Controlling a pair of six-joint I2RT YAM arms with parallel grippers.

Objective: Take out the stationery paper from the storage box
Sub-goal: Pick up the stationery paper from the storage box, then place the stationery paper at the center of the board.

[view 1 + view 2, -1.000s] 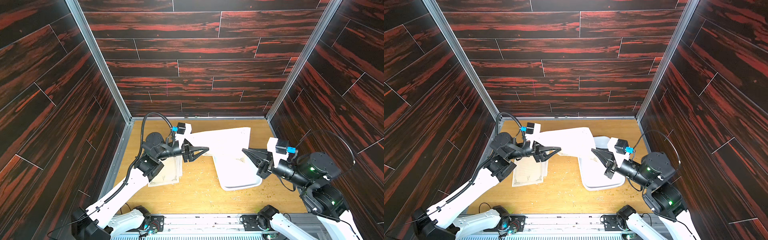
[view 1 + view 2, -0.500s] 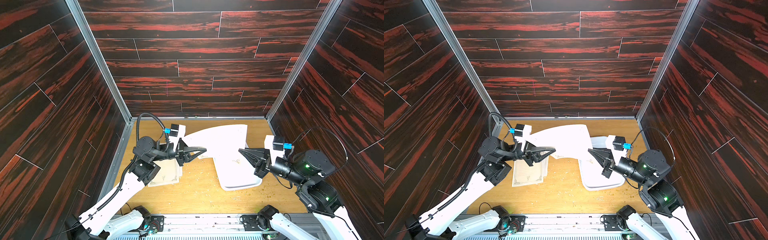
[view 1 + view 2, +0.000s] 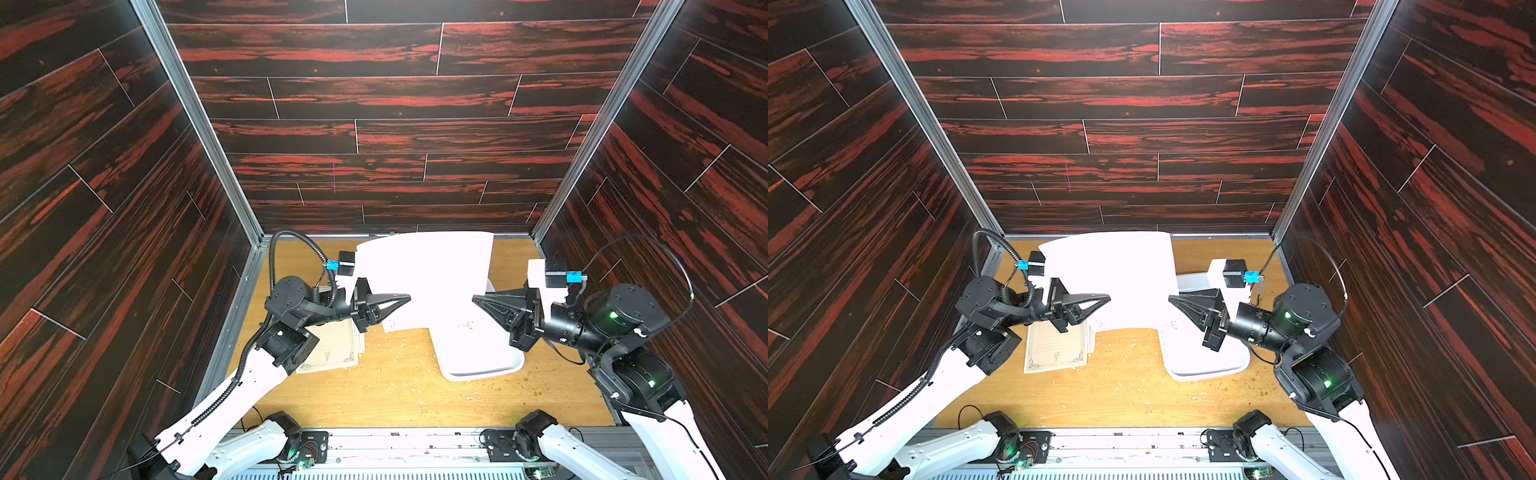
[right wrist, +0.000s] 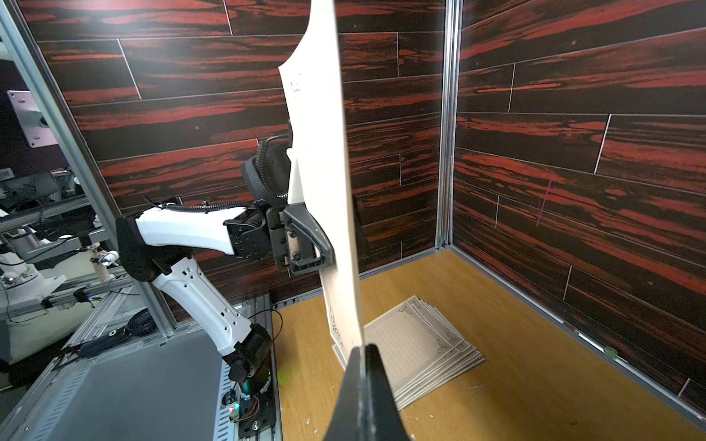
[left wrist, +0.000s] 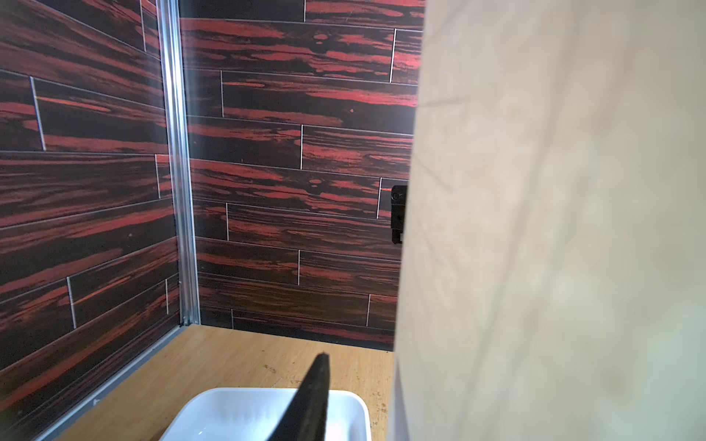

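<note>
The wooden table (image 3: 395, 399) below me is carrying the storage box (image 3: 482, 374) and a stack of stationery paper (image 3: 336, 349). Pale crumbs (image 3: 405, 345) are lying scattered between them.

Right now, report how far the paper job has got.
Done: a pile of stationery paper lies on the table outside the storage box. In hand: one sheet stands upright, pinched by the right gripper. Left: lay it on the pile; whether the box holds more is unclear.

Robot lab cell: wood-print panel walls (image 3: 353, 95) on aluminium frame posts (image 3: 200, 120), plywood tabletop (image 3: 395, 386); behind the left arm (image 4: 187, 229), benches (image 4: 34, 236) with cables and gear.
</note>
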